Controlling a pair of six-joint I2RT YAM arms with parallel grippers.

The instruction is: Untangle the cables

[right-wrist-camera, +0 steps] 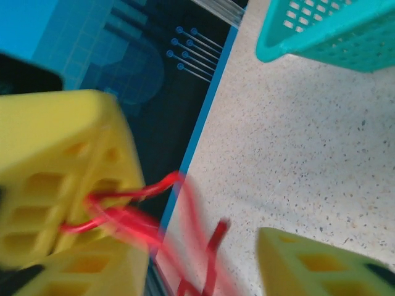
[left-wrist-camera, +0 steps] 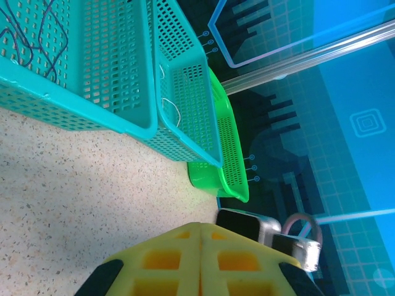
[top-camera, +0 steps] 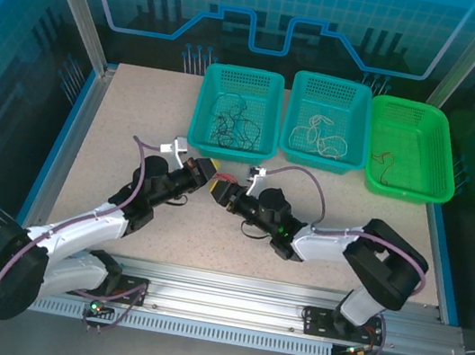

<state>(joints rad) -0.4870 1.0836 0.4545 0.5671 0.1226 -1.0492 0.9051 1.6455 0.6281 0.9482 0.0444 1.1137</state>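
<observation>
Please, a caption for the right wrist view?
Close-up: red cable looped at a yellow claw finger, above speckled table.

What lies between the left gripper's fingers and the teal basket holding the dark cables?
Only bare speckled table, seen in the left wrist view between the left gripper and the teal basket; no cable lies there.

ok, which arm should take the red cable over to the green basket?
Right, probably. The green basket sits on its side, and the red cable hangs between the open fingers of the right gripper. The left gripper is shut and farther away.
</observation>
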